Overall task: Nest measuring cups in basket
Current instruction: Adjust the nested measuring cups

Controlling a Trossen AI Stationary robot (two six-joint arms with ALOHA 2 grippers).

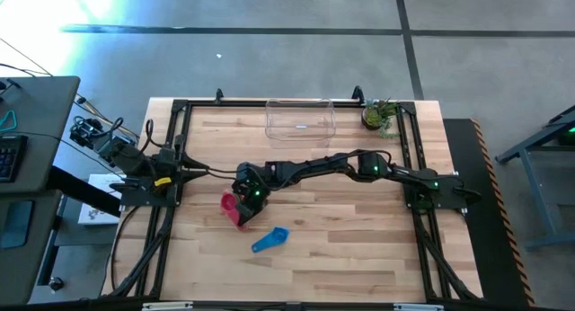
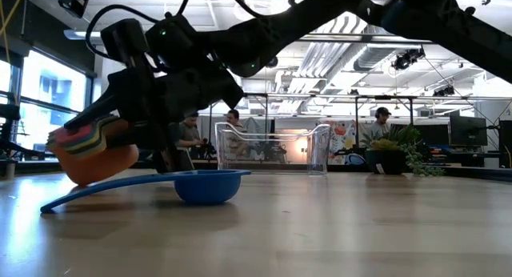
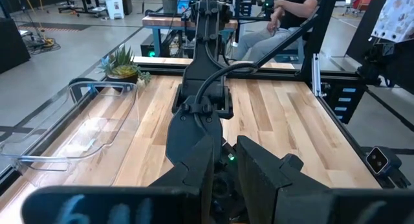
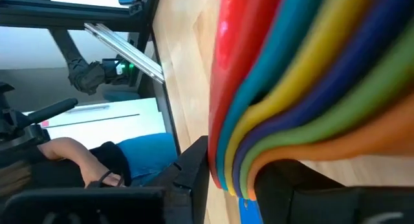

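My right claw (image 1: 241,203) clamps the stacked cups (image 2: 92,153), lifted at half past ten of the blue cup (image 1: 269,240). Tilted, the stack could slide free before reaching the basket (image 1: 300,119).

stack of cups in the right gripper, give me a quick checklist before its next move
1. Right gripper shut on the nested stack: ok.
2. Stack clear of the table: ok in the low view, tilted.
3. All cups nested: not ok, the blue cup lies alone on the table.
4. Basket free to receive: ok, at the far edge, nothing seen in it.
5. Plant out of the way: ok, beside the basket.
6. Left arm parked at the left edge: ok.
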